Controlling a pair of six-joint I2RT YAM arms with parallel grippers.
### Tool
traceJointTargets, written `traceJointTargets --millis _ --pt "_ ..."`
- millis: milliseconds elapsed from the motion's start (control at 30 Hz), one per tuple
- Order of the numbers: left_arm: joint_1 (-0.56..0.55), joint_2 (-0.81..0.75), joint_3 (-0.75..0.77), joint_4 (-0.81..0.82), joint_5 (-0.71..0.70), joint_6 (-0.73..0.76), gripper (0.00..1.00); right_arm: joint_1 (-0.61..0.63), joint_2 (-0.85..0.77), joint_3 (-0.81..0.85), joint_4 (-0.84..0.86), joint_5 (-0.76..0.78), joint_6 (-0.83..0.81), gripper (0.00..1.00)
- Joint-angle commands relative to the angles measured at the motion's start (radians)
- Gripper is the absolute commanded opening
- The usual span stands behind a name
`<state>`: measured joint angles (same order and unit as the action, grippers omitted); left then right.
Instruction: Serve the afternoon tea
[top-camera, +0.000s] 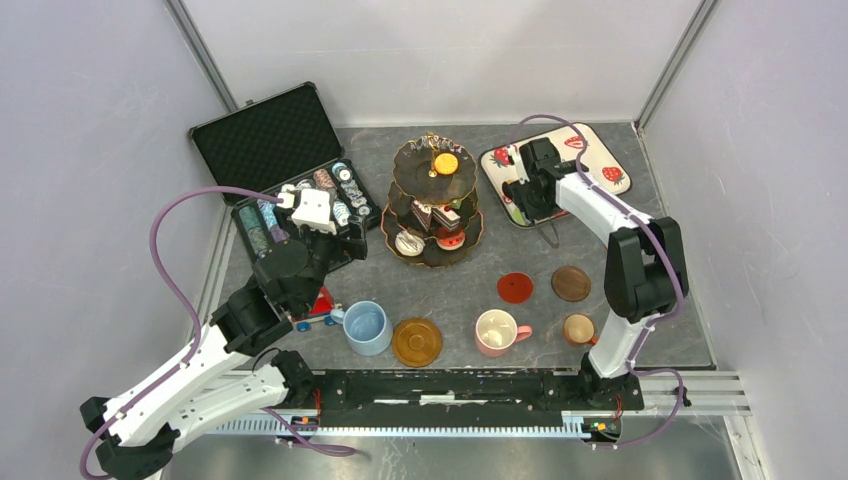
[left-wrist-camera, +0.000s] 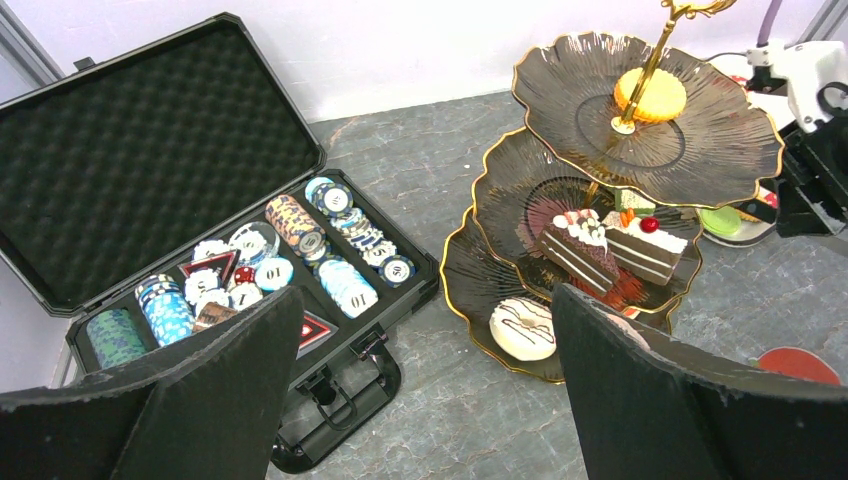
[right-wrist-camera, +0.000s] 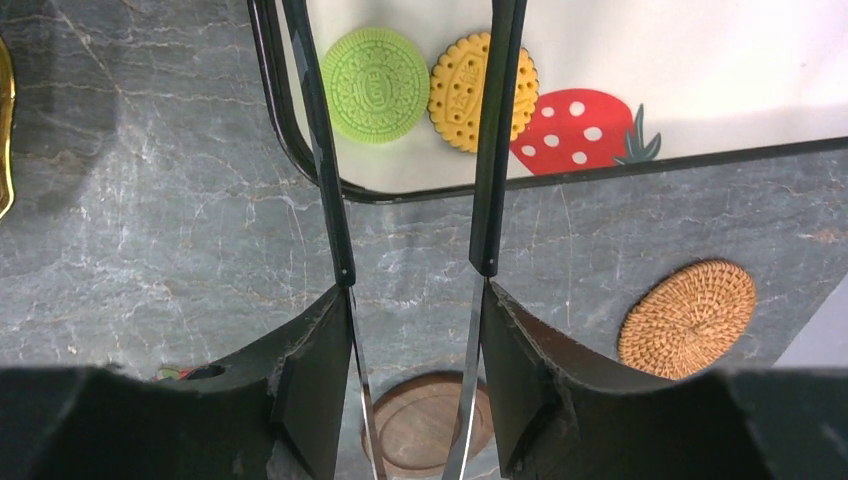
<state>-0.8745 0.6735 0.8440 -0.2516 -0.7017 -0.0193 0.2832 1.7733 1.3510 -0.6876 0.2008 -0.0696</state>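
Gripping slim tongs (right-wrist-camera: 494, 150) half-squeezed, the right fingers (right-wrist-camera: 310, 400) have the green biscuit (right-wrist-camera: 375, 85) between the blades ahead; left fingers (left-wrist-camera: 230, 390) gape empty.

Left arm (top-camera: 185, 385) and right arm (top-camera: 592, 205): white link shells, black joint housings. A purple cable (top-camera: 160, 240) loops off each wrist. Jaws are matte black and wedge-shaped. Both bases are bolted to a black rail (top-camera: 450, 385).

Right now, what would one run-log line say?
left jaws: open, empty | right jaws: gripping tongs over strawberry tray | green cookie, yellow cookie: on tray
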Motion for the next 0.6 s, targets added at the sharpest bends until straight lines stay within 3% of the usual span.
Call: traceJointTargets --millis 0,567 --pt "0.005 -0.004 0.012 0.023 -0.01 -0.006 1.0 0.0 0.048 0.074 0.041 -0.009 -0.011 0.53" --pt "0.005 0.001 0.012 0.026 -0.008 -0.006 1.0 -0.041 0.155 0.113 0.063 -0.058 -0.013 0.51"
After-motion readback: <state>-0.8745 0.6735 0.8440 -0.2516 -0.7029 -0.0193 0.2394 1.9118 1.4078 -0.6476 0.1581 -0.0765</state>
